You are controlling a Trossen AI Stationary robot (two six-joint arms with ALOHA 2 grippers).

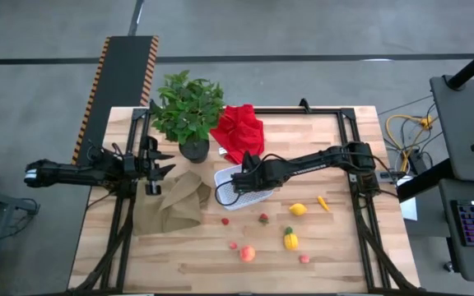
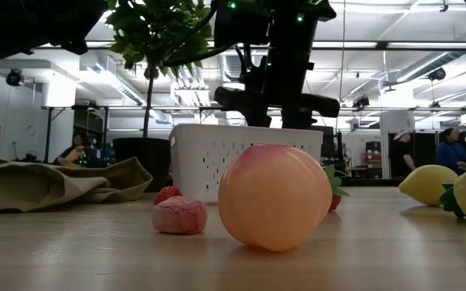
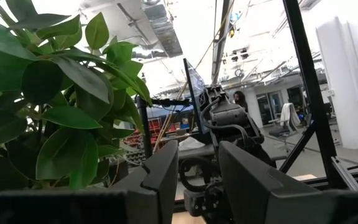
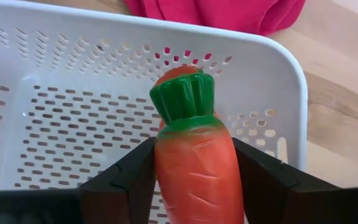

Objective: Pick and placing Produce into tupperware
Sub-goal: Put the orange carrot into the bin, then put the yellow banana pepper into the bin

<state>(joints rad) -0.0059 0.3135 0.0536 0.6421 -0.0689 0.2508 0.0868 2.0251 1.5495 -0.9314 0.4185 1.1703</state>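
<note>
My right gripper [image 1: 248, 170] reaches in from the table's right over the white tupperware [image 1: 241, 189] and is opening to let go of an orange carrot [image 4: 197, 168]. The carrot's green top [image 4: 184, 99] points out over the tupperware's perforated bottom [image 4: 55, 130]. The rest of the produce lies on the wood near the front: a lemon [image 1: 299, 209], a yellow pepper [image 1: 290, 239], a peach [image 1: 247, 253] and small red berries [image 1: 263, 218]. My left gripper [image 1: 160, 164] is open and waits over the brown cloth, touching nothing. My right gripper has the carrot's orange body [image 4: 166, 162] between its two fingers [image 4: 129, 180], one on each side, below the green top. The carrot lies along the fingers with its top pointing forward. It is lifted clear, above the inside of the tupperware.
A potted plant [image 1: 189, 111] and a red cloth [image 1: 239, 131] stand behind the tupperware. A small yellow-orange piece [image 1: 322, 202] lies right of the lemon. In the low view the peach [image 2: 273, 196] and a berry [image 2: 180, 215] sit in front of the tupperware [image 2: 241, 158].
</note>
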